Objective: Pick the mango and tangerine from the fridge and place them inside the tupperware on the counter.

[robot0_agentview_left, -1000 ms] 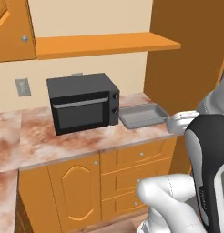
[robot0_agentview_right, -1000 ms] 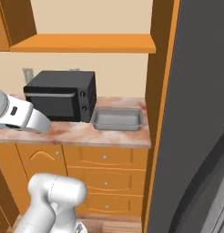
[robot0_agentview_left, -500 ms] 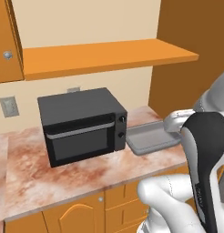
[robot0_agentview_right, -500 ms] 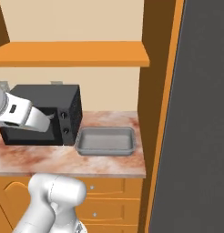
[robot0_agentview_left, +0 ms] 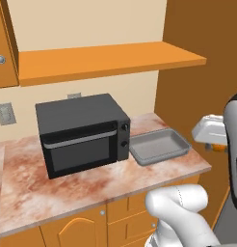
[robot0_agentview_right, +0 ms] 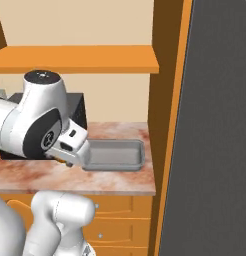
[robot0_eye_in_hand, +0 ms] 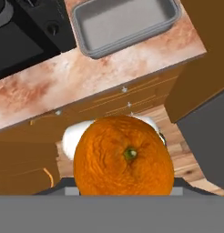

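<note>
Counter (robot0_agentview_left: 91, 188) and tupperware (robot0_agentview_left: 159, 144) loom closer; claw (robot0_eye_in_hand: 124, 193) keeps tangerine (robot0_eye_in_hand: 124, 155).

counter (robot0_agentview_left: 96, 185): pinkish-brown marbled stone top over orange drawers and cabinets
on it, left: black microwave (robot0_agentview_left: 82, 132), standing toward the back wall
on it, right: grey tupperware (robot0_agentview_left: 160, 146), just beside the microwave, near the counter's end

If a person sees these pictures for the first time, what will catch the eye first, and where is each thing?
In the hand view, the bright orange tangerine sits right in front of the camera, at the gripper. Beyond it, the grey tupperware lies empty on the marbled counter, just to the right of the black microwave. In the right base view, the dark fridge rises tall at the right of the counter.
</note>
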Available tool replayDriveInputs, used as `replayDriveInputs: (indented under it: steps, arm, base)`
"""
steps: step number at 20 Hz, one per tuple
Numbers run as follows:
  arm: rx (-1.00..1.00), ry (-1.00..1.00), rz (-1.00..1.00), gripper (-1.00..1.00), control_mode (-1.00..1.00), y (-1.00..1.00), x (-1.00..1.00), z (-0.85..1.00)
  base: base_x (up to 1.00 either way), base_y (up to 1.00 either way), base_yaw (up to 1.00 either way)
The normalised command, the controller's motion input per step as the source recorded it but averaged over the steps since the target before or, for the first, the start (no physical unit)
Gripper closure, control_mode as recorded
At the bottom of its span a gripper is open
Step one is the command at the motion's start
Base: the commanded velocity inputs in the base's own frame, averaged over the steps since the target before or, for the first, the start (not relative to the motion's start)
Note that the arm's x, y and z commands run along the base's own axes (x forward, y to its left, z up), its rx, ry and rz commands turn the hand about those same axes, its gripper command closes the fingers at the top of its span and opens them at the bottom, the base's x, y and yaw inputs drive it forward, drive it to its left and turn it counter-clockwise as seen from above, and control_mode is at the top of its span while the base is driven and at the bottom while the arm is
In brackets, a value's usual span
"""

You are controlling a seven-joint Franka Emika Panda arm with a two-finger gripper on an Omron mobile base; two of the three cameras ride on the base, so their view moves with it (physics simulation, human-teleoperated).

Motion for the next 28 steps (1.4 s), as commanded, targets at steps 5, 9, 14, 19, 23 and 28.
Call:
replayDriveInputs:
  steps: [5, 9, 14, 19, 23, 28]
  arm:
    - [0.07, 0.3, 0.0, 1.0, -1.0, -0.18, 0.43, -0.57]
    - [0.0, 0.0, 0.0, 1.0, -1.0, -0.02, 0.45, -0.45]
    - [-0.07, -0.1, 0.0, 1.0, -1.0, -0.01, 0.5, -0.44]
    - [-0.17, 0.0, -0.08, 1.0, -1.0, 0.0, 0.65, -0.33]
    - [-0.11, 0.01, -0.06, 1.0, -1.0, 0.0, 0.68, -0.21]
    - [0.0, 0.09, 0.0, 1.0, -1.0, -0.04, 0.64, -0.22]
  base:
    - [0.0, 0.0, 0.0]
    - [0.0, 0.0, 0.0]
    - [0.0, 0.0, 0.0]
    - [0.0, 0.0, 0.0]
    - [0.0, 0.0, 0.0]
    - [0.0, 0.0, 0.0]
